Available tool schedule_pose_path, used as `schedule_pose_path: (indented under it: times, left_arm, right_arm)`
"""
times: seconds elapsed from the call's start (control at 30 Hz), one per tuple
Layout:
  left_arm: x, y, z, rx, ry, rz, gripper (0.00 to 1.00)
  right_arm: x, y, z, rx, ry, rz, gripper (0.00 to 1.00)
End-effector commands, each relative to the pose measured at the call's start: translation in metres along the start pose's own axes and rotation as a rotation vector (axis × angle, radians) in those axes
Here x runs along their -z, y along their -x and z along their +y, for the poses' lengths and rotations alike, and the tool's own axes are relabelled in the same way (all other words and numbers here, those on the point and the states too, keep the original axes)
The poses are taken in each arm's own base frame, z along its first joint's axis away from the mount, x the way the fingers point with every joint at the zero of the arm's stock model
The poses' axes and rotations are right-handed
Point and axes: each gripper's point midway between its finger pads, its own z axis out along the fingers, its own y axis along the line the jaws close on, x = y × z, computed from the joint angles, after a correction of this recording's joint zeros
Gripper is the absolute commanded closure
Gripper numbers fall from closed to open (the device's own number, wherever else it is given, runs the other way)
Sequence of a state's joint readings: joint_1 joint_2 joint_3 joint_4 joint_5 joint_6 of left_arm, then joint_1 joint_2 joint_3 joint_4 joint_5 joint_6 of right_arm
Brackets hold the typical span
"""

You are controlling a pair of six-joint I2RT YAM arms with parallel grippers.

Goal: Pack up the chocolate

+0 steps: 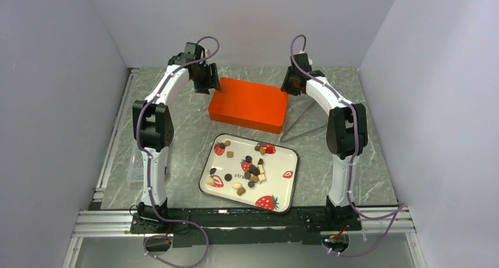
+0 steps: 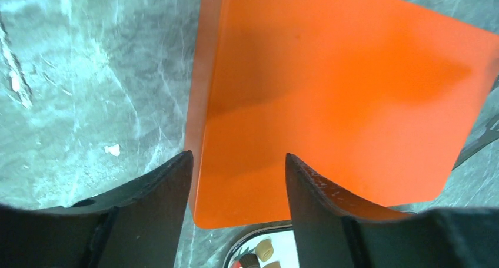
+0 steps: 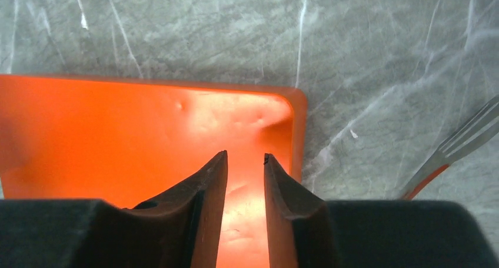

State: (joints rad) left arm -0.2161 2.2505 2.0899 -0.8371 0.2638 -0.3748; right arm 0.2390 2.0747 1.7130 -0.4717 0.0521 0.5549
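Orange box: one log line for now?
box: closed, behind tray | chocolate: loose on tray | left gripper: open, over box left end | right gripper: partly open, over box right end

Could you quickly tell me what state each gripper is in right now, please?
Left gripper: open, above the orange box, empty.
Right gripper: partly open, empty.

Grey marble-patterned table, enclosed by white walls. A flat orange box lies at the far middle, set at a slant. Just nearer is a white, dark-rimmed tray printed with red strawberries. A pair of metal tongs lies on the table right of the box, partly hidden. At the table's left edge is a clear plastic item, kind unclear.
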Motion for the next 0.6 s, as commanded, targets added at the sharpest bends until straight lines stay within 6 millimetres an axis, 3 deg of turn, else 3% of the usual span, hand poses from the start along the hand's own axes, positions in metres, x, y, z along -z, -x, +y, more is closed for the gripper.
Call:
schedule_pose_path:
  times: [0.0, 0.17, 0.3, 0.43, 0.57]
  left_arm:
    - [0.056, 0.042, -0.029, -0.099, -0.045, -0.171, 0.31]
    - [0.112, 0.042, -0.051, -0.167, -0.060, -0.283, 0.02]
    - [0.153, 0.026, -0.064, -0.210, -0.071, -0.361, 0.01]
    - [0.190, 0.001, -0.067, -0.234, -0.076, -0.430, 0.00]
    - [0.220, -0.033, -0.062, -0.261, -0.081, -0.479, 0.01]
  right_arm:
    - [0.052, 0.043, 0.027, 0.009, 0.082, -0.093, 0.60]
    - [0.092, 0.053, 0.040, 0.010, 0.162, -0.136, 0.27]
    - [0.132, 0.054, 0.049, 0.012, 0.225, -0.178, 0.02]
    - [0.170, 0.046, 0.054, 0.031, 0.270, -0.219, 0.00]
    - [0.208, 0.035, 0.045, 0.017, 0.298, -0.271, 0.00]
